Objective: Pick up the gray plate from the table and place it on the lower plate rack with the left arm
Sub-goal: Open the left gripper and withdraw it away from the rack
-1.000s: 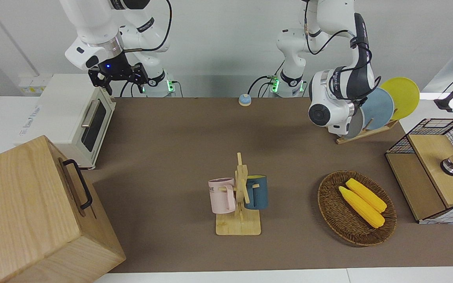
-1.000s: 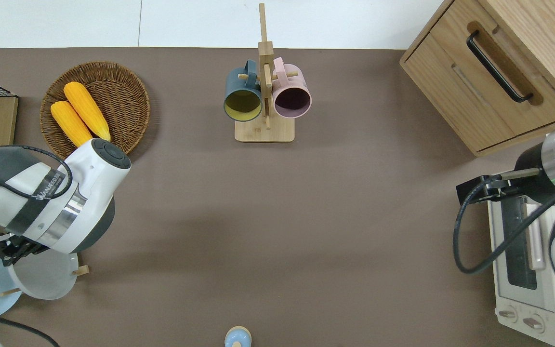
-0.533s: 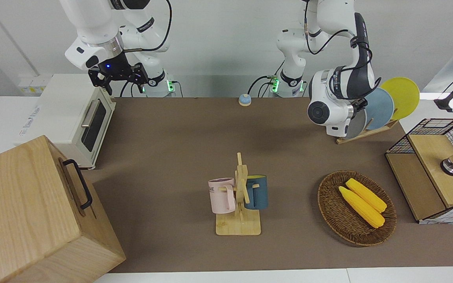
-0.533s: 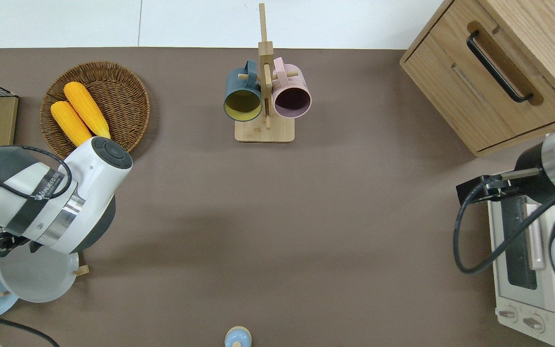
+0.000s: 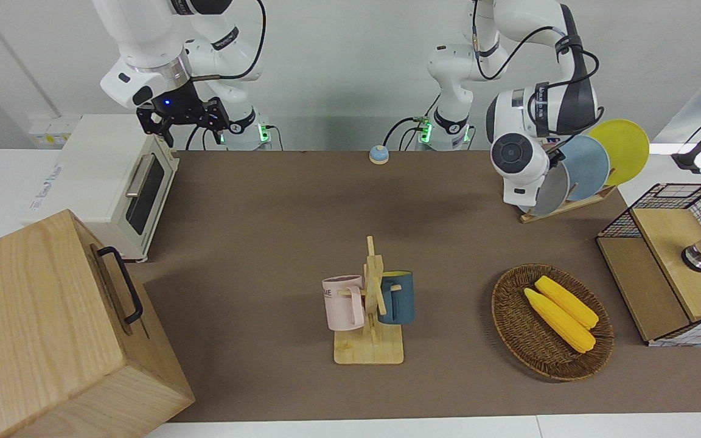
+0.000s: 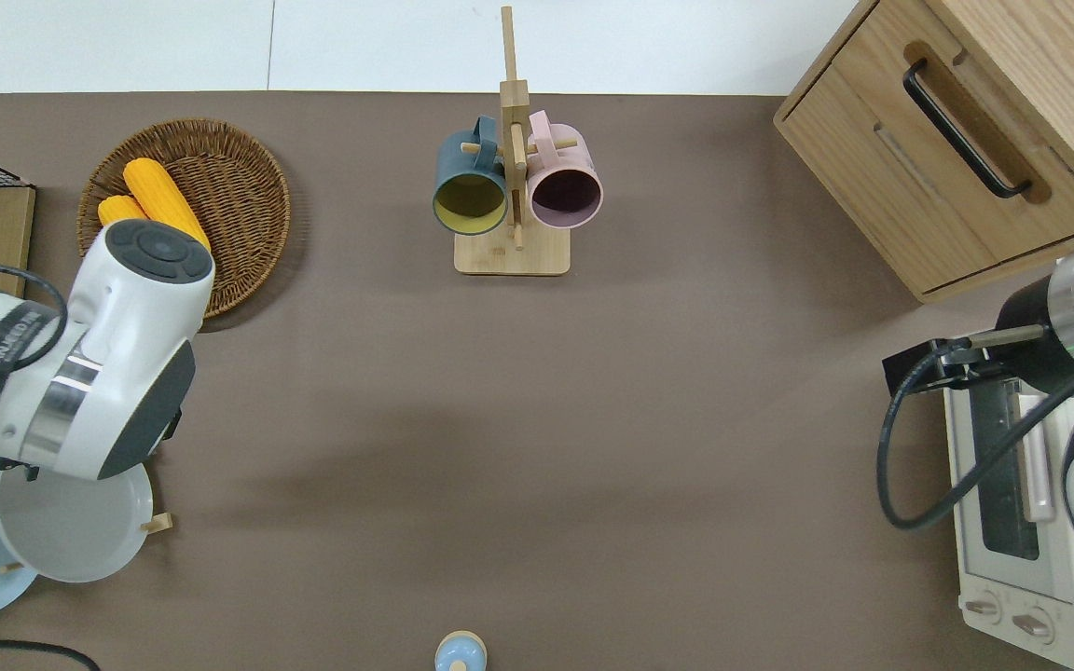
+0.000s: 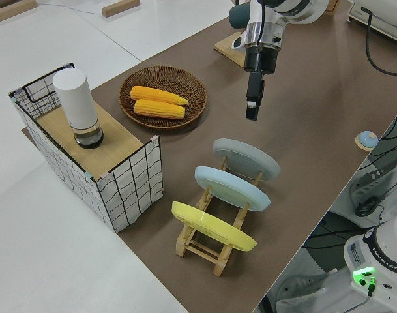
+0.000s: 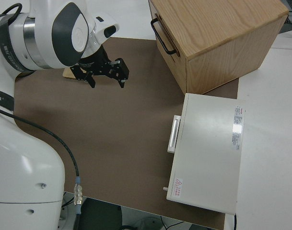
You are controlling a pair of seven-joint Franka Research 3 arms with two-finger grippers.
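Gray plate (image 7: 246,158) slotted in lower plate rack (image 7: 211,244), left gripper (image 7: 251,109) raised above, apart.

My left gripper (image 7: 251,108) hangs in air, tilted sideways toward the plate rack, holding nothing; can't tell its finger spacing. My right gripper (image 8: 106,72) parked, fingers spread apart, empty.

Pale gray plate (image 7: 246,158), sky-blue plate (image 7: 232,187) and yellow plate (image 7: 213,226) sit in a light-wood rack (image 7: 205,246). 2 yellow corn cobs (image 7: 158,103) lie in a dark brown woven basket (image 7: 193,88).
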